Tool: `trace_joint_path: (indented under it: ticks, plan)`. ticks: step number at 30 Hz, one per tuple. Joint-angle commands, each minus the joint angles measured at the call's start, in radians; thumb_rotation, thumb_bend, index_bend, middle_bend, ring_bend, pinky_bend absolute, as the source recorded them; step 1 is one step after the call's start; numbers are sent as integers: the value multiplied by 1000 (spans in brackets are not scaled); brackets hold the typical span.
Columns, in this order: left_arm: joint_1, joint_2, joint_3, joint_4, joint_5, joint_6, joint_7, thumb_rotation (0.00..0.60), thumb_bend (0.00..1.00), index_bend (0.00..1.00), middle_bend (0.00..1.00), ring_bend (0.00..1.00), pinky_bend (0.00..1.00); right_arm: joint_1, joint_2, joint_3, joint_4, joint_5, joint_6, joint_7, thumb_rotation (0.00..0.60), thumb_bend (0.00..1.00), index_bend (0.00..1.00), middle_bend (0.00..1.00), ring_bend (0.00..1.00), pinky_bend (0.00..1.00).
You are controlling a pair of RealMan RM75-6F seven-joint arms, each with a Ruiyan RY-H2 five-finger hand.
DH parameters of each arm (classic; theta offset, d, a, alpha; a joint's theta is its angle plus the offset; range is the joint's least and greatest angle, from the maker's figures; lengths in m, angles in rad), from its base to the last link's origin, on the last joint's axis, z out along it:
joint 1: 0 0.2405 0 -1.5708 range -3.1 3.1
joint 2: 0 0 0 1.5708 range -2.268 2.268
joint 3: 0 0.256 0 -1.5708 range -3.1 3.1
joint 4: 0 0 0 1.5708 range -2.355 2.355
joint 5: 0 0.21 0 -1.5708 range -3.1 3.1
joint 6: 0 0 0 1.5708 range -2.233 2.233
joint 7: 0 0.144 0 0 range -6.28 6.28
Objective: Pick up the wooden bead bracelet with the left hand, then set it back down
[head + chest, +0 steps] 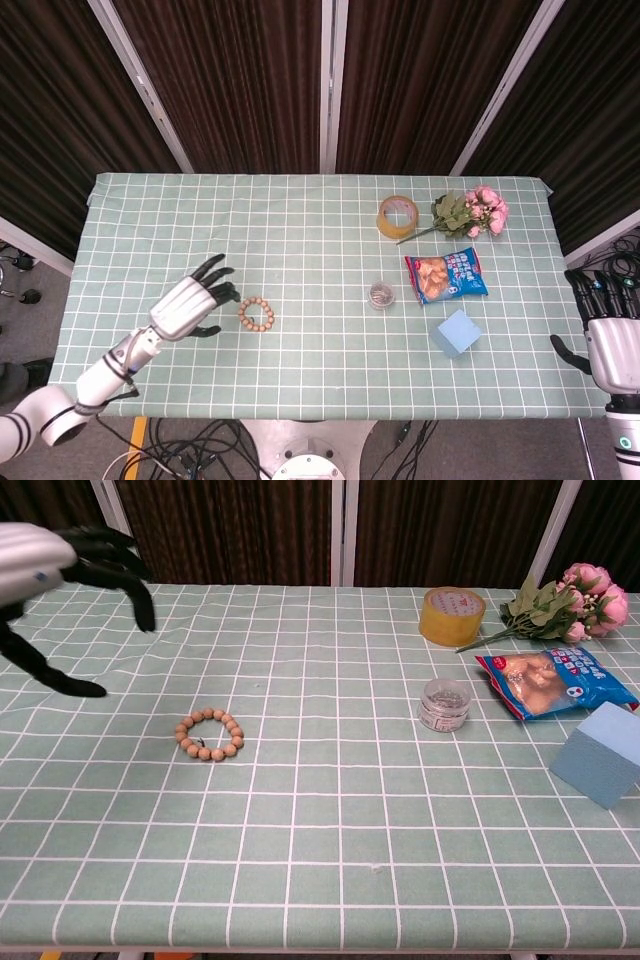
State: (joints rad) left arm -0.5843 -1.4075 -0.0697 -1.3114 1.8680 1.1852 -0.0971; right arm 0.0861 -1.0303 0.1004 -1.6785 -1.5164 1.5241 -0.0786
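Head view shows the wooden bead bracelet [256,314] lying flat as a closed ring on the green checked tablecloth [200,220], toward the near-left part of the table. The left hand [190,305] hovers just beside it at the bracelet's 9 o'clock, fingers spread apart with dark fingertips pointing toward the beads, holding nothing and not touching the ring. Its white forearm runs down toward 7 o'clock, off the table's near edge.

Chest view puts the same hand [45,575] in the upper left corner, raised above the cloth, fingers splayed and empty, with the bracelet [209,734] at its 4 o'clock on the table surface.

The right hand [612,340] sits beyond the table's right edge, at 3 o'clock from the bracelet and well apart from it, fingers extended upward and apart, gripping nothing.

Across the right half lie a roll of yellow tape [397,216], a bunch of pink flowers [475,212] just beside it, a blue snack bag [446,275], a small clear round container [381,295] at the bag's 8 o'clock, and a light blue block [456,333] nearest the front edge.
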Motion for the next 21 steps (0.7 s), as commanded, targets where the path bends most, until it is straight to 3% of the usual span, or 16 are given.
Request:
trace_joint_path:
  ticks: [1,8,21]
  plan:
    - [-71,-81,26,69,31,-84,27,600,95,389,389,164,64,-2,1,-1,-2,3,0,-1,600,112,0,109,0,0]
    - [-95,-166,55,127,-4,-138,131,600,95,386,389,164,62,-5,1,-4,-3,16,-8,1,600,110,0,108,0,0]
    - [-97,-278,64,257,-107,-148,144,600,95,443,443,164,63,-7,-8,-5,2,19,-9,16,600,108,0,108,0,0]
